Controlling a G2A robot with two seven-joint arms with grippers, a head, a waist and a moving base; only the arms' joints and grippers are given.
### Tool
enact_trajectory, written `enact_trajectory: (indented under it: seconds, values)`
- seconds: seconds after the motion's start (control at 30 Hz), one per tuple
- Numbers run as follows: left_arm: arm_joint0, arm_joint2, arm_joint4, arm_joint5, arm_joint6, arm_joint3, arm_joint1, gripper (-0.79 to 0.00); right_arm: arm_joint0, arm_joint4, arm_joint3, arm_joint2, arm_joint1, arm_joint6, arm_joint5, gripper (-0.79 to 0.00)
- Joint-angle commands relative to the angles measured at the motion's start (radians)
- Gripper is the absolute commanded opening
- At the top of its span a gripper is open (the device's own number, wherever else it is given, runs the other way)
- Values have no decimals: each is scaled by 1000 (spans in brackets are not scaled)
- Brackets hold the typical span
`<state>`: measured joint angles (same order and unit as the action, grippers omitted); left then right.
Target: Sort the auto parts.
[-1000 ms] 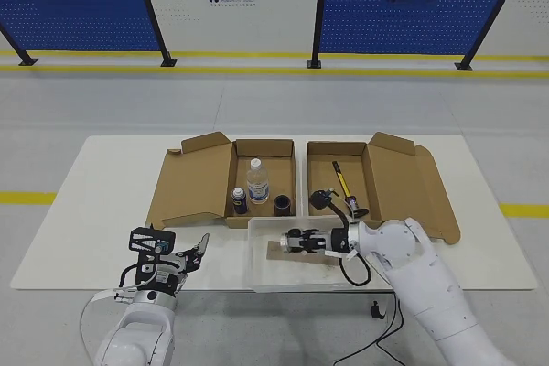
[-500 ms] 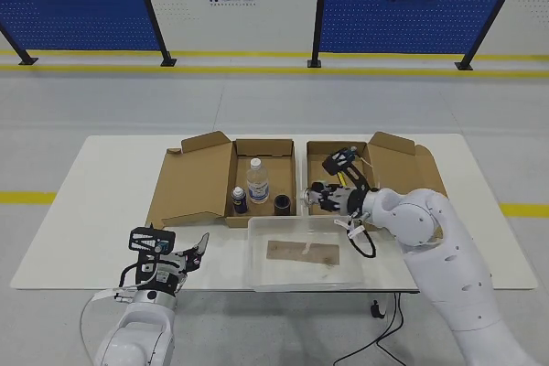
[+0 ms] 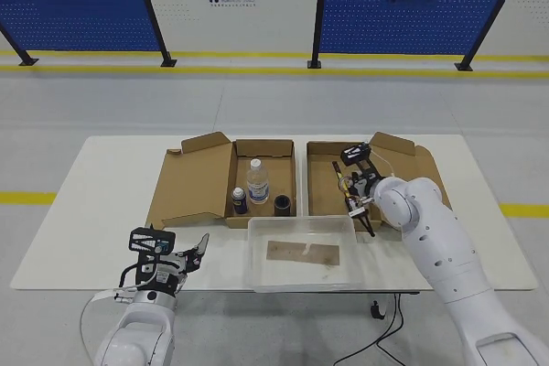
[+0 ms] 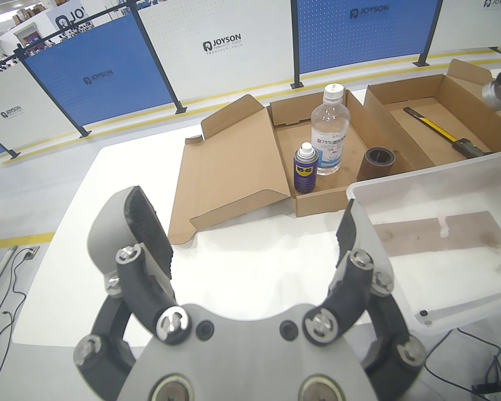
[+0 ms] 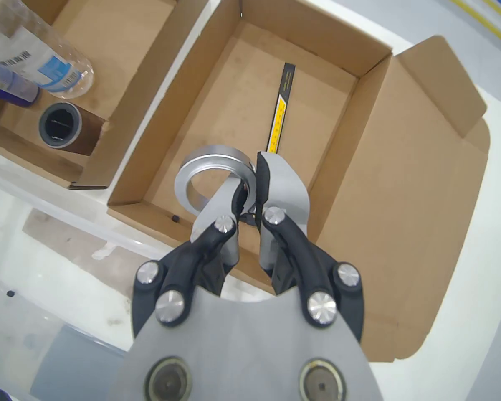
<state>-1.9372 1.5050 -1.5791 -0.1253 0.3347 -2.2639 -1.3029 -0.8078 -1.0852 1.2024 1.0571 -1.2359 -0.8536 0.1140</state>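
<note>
One metal ring (image 5: 213, 153), pinched at its rim in the right claw (image 5: 250, 177), hangs over the right cardboard box (image 5: 300, 26), above a ruler (image 5: 280, 110). Left claw (image 4: 246, 219) released, over white worktop (image 3: 82, 210). Blue panels (image 3: 73, 23) behind.

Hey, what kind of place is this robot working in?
Probably an industrial hall or robot test area: blue and white partition panels fence the space, yellow lines mark the grey floor, and a white table holds cardboard boxes of parts.
</note>
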Motion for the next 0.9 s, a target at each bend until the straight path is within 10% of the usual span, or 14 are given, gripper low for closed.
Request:
enact_trajectory:
  seconds: [0.0, 0.4, 0.43, 0.47, 0.87]
  values:
    - [0, 0, 0, 0, 0, 0, 0, 0, 20, 18, -51, -18, -8, -1, 13, -557]
    - [0, 0, 0, 0, 0, 0, 0, 0, 50, 113, -98, -20, -26, 59, 47, -394]
    - [0, 0, 0, 0, 0, 0, 0, 0, 39, 121, -76, -5, -22, 67, 48, -74]
    - [0, 0, 0, 0, 0, 0, 0, 0, 22, 141, -48, 18, -17, 81, 48, 0]
    - [0, 0, 0, 0, 0, 0, 0, 0, -446, 413, 473, 339, 39, 276, 19, 0]
